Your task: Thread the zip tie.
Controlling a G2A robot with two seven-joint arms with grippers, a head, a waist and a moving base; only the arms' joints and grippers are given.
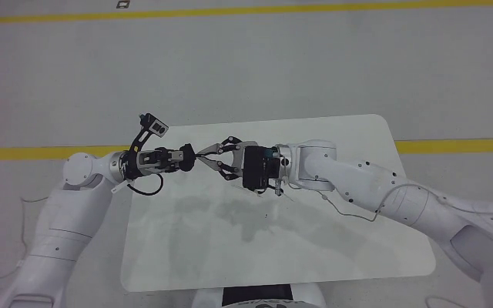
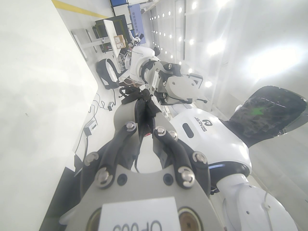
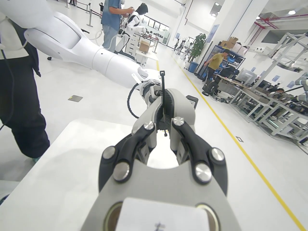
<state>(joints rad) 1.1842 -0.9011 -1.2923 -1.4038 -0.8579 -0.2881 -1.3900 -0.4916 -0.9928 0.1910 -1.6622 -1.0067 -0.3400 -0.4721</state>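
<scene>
A thin black zip tie is held in the air above the far left part of the white table, between both grippers, which meet tip to tip. My left gripper, its fingers wrapped in black tape, is shut on one part of the tie; a thin strap runs back between its fingers. My right gripper is shut on the tie's strap. The tie's square head stands above the right fingers. The exact overlap of the tie's ends is hidden by the fingertips.
The table top below the grippers is bare, with its far edge close behind them. A coiled black cable hangs by the left wrist. Floor with a yellow line lies beyond.
</scene>
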